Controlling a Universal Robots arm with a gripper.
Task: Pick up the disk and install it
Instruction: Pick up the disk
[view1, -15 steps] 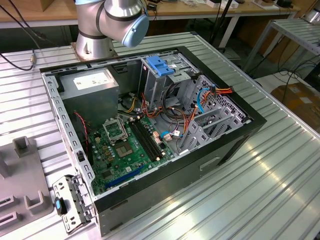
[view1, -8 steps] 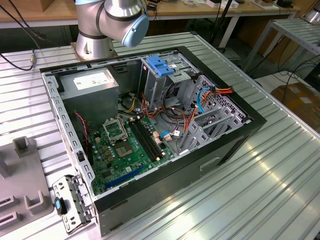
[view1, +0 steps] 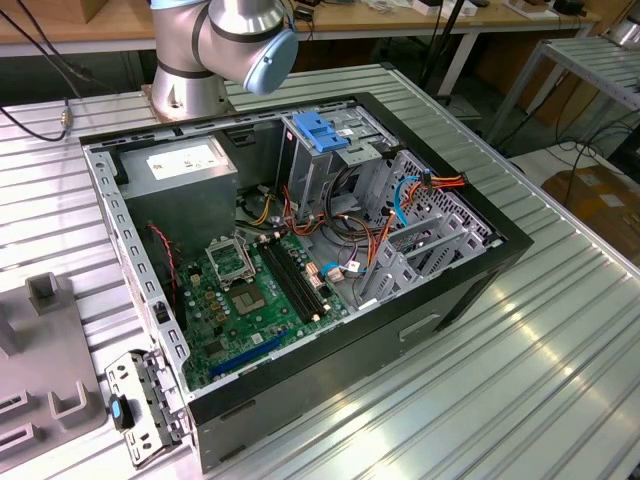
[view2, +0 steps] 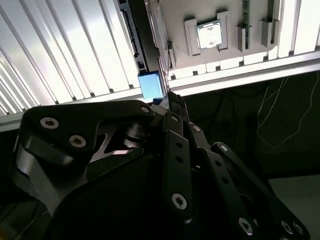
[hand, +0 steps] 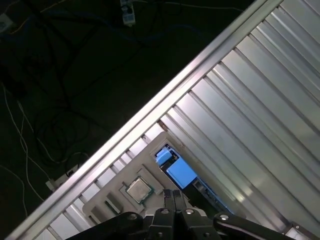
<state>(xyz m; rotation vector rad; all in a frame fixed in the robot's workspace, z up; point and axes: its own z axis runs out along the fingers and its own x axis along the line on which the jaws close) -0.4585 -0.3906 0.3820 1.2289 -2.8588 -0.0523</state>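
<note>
Hovering over the grey tray (hand: 145, 160), the pincer (hand: 172, 193) has its tips pressed together, empty. The disk (hand: 181, 173) stands edgewise in that tray, straight ahead of the tips, long axis along the bench (hand: 260, 100) slats.

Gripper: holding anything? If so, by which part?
Nothing held. In the first wrist view the gripper is shut on empty air; the disk sits well beyond its tips, untouched.
</note>
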